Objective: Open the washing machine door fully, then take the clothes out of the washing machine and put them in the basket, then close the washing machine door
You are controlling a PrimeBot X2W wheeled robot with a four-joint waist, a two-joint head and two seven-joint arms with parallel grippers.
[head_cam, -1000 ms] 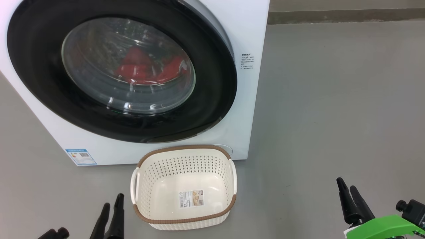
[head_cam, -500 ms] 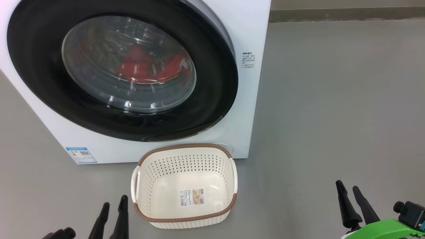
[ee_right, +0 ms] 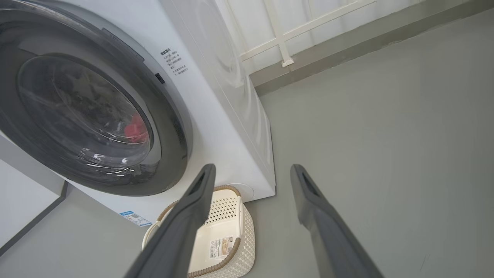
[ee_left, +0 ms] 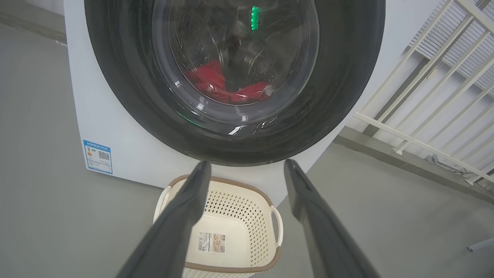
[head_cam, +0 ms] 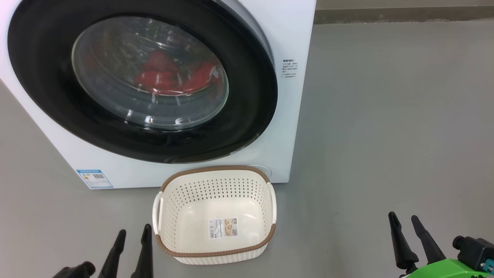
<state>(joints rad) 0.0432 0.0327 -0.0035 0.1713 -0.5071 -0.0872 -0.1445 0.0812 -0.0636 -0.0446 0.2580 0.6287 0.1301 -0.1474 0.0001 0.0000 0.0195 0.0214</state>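
The white washing machine [head_cam: 287, 34] stands on the grey floor with its round washing machine door [head_cam: 247, 127] slightly ajar. Behind the glass lie the red clothes [head_cam: 173, 79], also seen as clothes [ee_left: 225, 83] and clothes [ee_right: 136, 126]. The cream basket [head_cam: 216, 173] sits on the floor just in front of the machine, with only a sticker inside. My left gripper [head_cam: 133, 234] is open, low and just left of the basket. My right gripper [head_cam: 403, 219] is open over bare floor, far right of the basket. Both hold nothing.
Grey floor spreads to the right of the machine up to a dark skirting strip [head_cam: 401, 15]. A white railing [ee_left: 424, 112] stands against the wall beyond the machine's right side. A blue label [head_cam: 94, 178] marks the machine's lower left corner.
The head view has shifted slightly, so machine and basket sit a little higher. Both grippers sit a little lower in the view, and their fingers are still spread wide.
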